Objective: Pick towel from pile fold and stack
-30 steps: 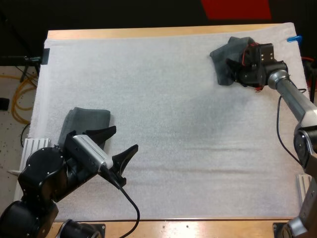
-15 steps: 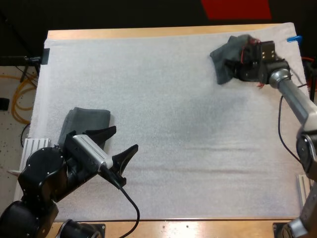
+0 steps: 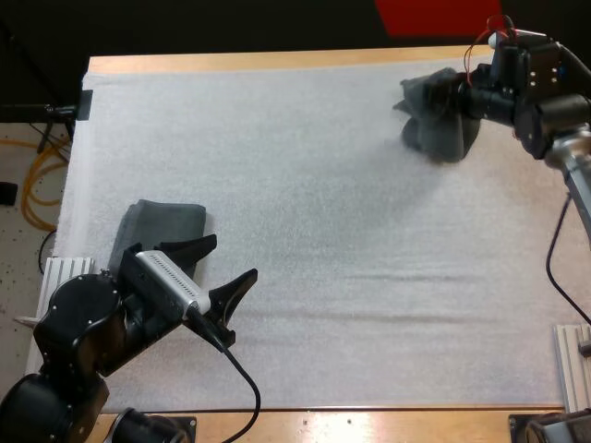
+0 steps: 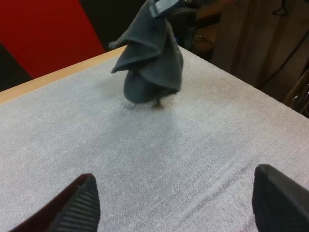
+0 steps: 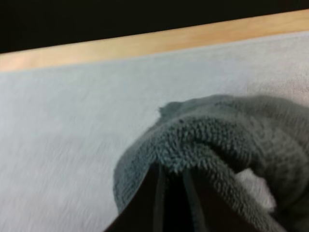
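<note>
My left arm is held high at the near left. My left gripper is spread wide and empty over the white mat, with the folded towel lying at its 10 o'clock. At the far right my right arm stretches out, and my right gripper pinches the crumpled towel, which hangs at its 8 o'clock.

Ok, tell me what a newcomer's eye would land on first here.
The crumpled towel draws the eye first, hanging bunched from the right pincer over the far right corner of the white mat. Next comes the left pincer, open and empty at the near left, just beside a folded towel.
</note>
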Robot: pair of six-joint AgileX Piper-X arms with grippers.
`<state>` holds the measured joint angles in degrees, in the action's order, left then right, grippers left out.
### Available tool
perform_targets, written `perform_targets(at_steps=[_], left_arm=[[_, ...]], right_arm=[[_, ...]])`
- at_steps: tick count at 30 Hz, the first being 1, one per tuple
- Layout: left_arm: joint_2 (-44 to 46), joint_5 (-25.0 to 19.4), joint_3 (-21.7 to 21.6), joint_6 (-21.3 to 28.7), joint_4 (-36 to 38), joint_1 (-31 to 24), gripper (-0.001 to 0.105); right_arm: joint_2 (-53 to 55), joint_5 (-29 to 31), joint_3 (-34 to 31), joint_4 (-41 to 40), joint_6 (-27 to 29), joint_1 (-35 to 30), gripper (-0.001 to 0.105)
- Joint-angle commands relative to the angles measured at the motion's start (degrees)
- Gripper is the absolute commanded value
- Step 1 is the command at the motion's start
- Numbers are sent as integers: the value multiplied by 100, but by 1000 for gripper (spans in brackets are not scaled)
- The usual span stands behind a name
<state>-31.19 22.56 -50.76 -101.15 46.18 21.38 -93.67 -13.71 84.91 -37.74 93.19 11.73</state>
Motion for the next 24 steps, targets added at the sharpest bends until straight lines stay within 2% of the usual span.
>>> perform_targets(at_steps=[1, 3, 8, 10, 12, 15, 19, 22, 24], left_arm=[[1, 21, -45, -47, -66, 31, 65], [1, 21, -45, -47, -66, 31, 65], [1, 21, -45, -47, -66, 31, 65], [1, 21, -45, -47, -66, 31, 65], [1, 21, -45, -47, -11, 31, 65], [1, 21, -45, -47, 20, 31, 65], [1, 21, -45, -47, 19, 31, 65], [1, 21, -45, -47, 19, 31, 65], [1, 21, -45, -47, 19, 31, 65]], right_arm=[[187, -27, 52, -159, 211, 60, 0], [528, -27, 52, -675, 451, 233, 0], [1099, 91, 52, -1616, 622, 627, 0], [1289, 473, 52, -1958, 674, 792, 0], [1434, 1375, 52, -2408, 799, 972, 0], [1449, 1998, 52, -2786, 860, 1092, 0], [1430, 1790, -264, -2584, 720, 1255, 0], [1425, 1417, -825, -1949, 181, 1501, 0], [1388, 944, -1424, -1236, -188, 1742, 0]])
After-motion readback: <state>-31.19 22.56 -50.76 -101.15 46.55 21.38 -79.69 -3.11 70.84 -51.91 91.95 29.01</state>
